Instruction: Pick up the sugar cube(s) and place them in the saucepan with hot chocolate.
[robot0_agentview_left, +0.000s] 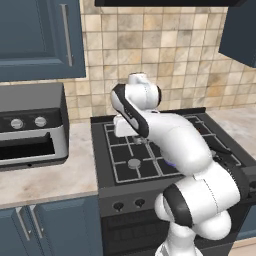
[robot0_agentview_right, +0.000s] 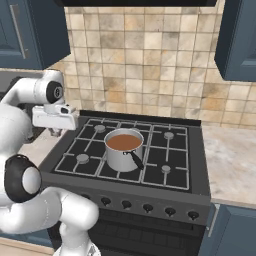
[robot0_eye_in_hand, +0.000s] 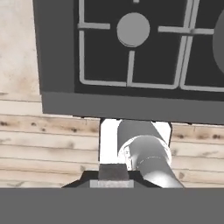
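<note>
Centrally, black stove (robot0_agentview_right: 195, 170), beige counter (robot0_agentview_left: 45, 175), tiled backsplash (robot0_agentview_right: 150, 65)

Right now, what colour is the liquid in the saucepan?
Brown, inside the shiny steel saucepan; clearest in the right base view.

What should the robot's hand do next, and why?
Probably glide sideways across the black stove toward the small shiny steel saucepan of brown hot chocolate. The gripper hangs over the stove's left edge with its jaws shut, well short of the pan. Whether they hold anything, I cannot tell.
</note>
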